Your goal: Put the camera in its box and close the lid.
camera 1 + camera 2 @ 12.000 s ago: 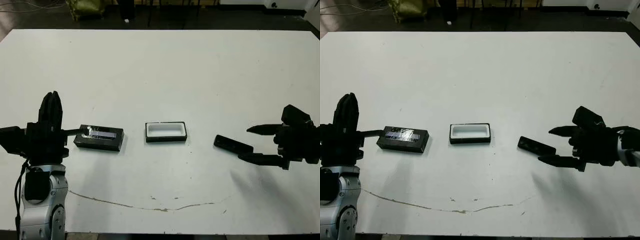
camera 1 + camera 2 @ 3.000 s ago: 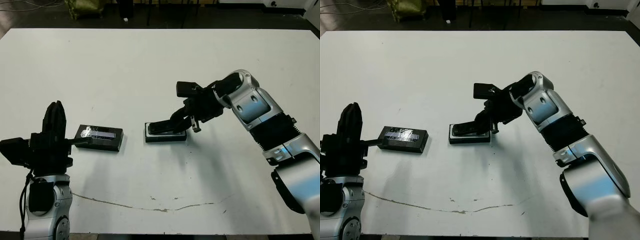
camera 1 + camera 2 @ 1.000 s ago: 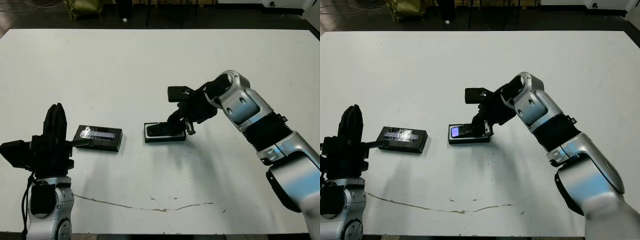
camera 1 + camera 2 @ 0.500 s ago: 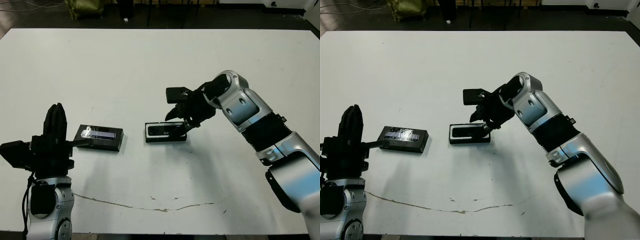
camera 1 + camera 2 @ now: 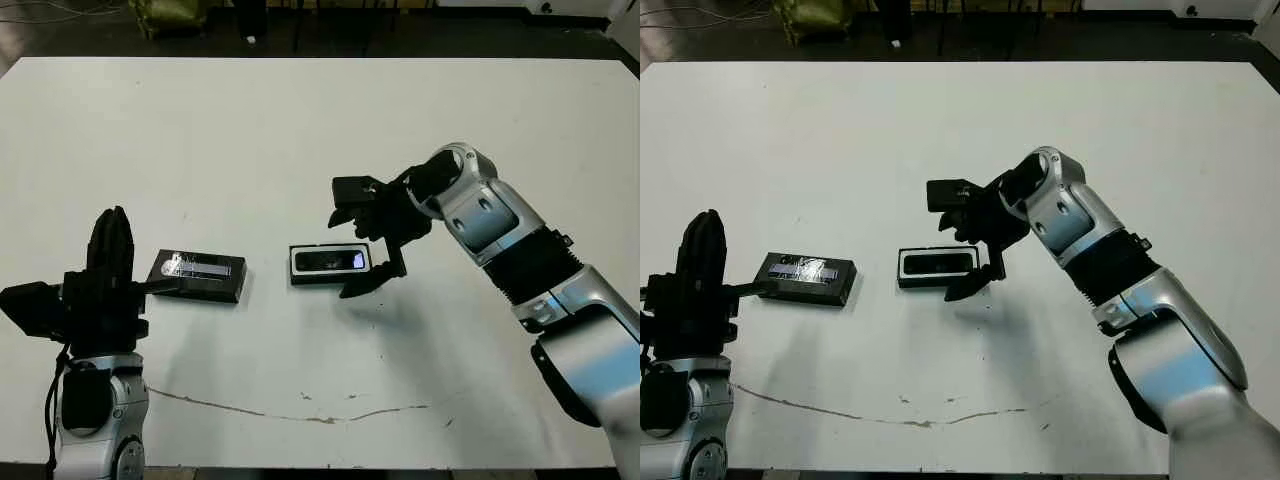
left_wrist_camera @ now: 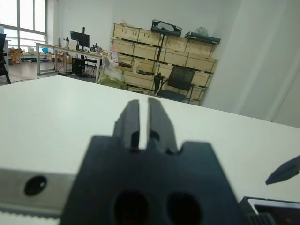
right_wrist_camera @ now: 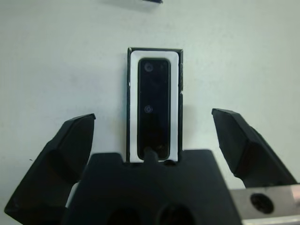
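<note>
From the head camera I saw the white table (image 5: 300, 130) with the box (image 5: 331, 264) near its middle and the camera (image 5: 330, 261) lying flat inside it, a small bluish patch showing at one end. My right gripper (image 5: 352, 242) hovered just beside the box with its fingers spread wide, touching nothing. My right wrist view added what the head view could not: the camera (image 7: 153, 107) filled most of the tray's white lining, two small round marks on its dark face, and the open fingers (image 7: 70, 150) stood on either side of the box (image 7: 131, 93). Well to the left, the lid (image 5: 198, 276) lay on the table, off the box. My left gripper (image 6: 140, 123) sat beside it, its fingers pressed nearly together and holding nothing
</note>
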Available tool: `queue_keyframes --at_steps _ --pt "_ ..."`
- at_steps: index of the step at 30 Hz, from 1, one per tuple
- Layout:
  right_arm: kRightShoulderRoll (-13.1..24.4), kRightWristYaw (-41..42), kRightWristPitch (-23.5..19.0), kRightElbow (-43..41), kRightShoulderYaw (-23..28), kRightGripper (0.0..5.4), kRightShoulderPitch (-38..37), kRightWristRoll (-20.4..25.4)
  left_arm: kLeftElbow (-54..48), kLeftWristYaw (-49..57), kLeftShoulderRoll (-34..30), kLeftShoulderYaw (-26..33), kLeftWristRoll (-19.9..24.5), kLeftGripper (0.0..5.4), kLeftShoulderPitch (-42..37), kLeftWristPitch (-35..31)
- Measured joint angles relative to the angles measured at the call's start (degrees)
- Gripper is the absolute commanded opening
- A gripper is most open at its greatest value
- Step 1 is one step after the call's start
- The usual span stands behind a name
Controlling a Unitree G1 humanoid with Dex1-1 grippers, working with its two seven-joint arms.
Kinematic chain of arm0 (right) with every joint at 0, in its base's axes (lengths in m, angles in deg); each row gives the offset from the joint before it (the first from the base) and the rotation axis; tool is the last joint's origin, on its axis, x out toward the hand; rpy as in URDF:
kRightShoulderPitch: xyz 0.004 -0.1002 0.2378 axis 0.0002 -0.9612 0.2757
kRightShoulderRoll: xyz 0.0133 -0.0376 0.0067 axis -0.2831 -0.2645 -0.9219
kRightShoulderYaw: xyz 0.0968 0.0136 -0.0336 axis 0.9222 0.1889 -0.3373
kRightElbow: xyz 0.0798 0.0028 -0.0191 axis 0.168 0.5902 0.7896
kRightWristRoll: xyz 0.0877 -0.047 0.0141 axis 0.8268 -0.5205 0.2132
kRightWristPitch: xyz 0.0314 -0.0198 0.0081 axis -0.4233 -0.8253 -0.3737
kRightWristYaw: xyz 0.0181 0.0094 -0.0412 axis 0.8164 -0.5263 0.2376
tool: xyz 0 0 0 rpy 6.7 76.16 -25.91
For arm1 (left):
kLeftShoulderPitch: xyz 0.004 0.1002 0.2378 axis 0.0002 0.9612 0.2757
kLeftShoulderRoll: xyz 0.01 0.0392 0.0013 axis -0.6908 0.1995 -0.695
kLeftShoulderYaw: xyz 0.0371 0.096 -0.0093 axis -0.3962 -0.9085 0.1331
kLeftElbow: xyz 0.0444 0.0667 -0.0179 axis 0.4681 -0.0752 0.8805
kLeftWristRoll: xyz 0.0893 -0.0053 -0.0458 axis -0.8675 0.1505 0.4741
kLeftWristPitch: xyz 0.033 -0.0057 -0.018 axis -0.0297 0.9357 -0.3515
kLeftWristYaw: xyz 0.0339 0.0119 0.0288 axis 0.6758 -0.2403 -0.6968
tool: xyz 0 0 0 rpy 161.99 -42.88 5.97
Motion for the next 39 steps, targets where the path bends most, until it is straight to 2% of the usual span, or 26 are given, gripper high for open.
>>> queue_keyframes --at_steps 3,5,7,11,16,19,22,26,30,35,39 --pt "0.4 -0.2 -1.2 -0.1 2.4 5.39 0.1 1.3 0.1 0.0 0.0 0.0 0.0 0.0 0.0 0.1" --pt "1.4 -1.1 -3.5 -1.3 5.2 5.39 0.2 2.8 0.1 0.0 0.0 0.1 -0.2 0.0 0.0 0.1" --pt "2.7 -2.3 -4.0 -2.9 8.1 5.39 0.3 4.1 0.1 0.0 0.0 0.1 -0.3 0.0 0.0 0.0" --pt "5.0 -7.8 -4.4 -9.8 17.5 5.3 -3.1 9.5 0.3 -0.2 0.0 0.1 -0.2 0.0 -0.2 0.0" --pt "6.6 -18.6 -8.2 -22.1 29.1 4.38 -14.0 15.4 0.4 -0.2 -0.1 0.2 -0.4 0.0 -0.5 -0.2" --pt "6.6 -26.2 -8.2 -30.4 35.8 3.67 -22.0 17.8 0.3 -0.1 -0.2 0.2 -0.4 0.0 -0.7 -0.6" --pt "5.1 -32.9 -6.5 -36.9 41.2 2.98 -32.2 20.3 0.2 -0.3 -0.7 0.2 -0.6 0.0 -1.0 -1.0" --pt "0.6 -42.0 -1.2 -42.9 44.8 2.06 -44.9 21.2 -0.1 -0.9 -2.9 0.5 -1.7 0.0 -1.7 -1.8" --pt "-4.1 -47.7 4.2 -44.7 45.3 1.15 -53.8 22.2 -0.4 -2.6 -6.4 1.9 -1.8 0.0 -3.0 -3.1" --pt "-5.5 -51.5 8.8 -47.1 45.3 0.01 -60.5 23.0 -0.5 -7.2 -12.9 4.9 -1.1 0.0 -5.6 -4.2" --pt "-6.3 -52.9 10.1 -48.7 45.4 0.01 -63.9 25.1 0.6 -12.8 -20.6 7.8 1.2 0.0 -9.2 -6.7"
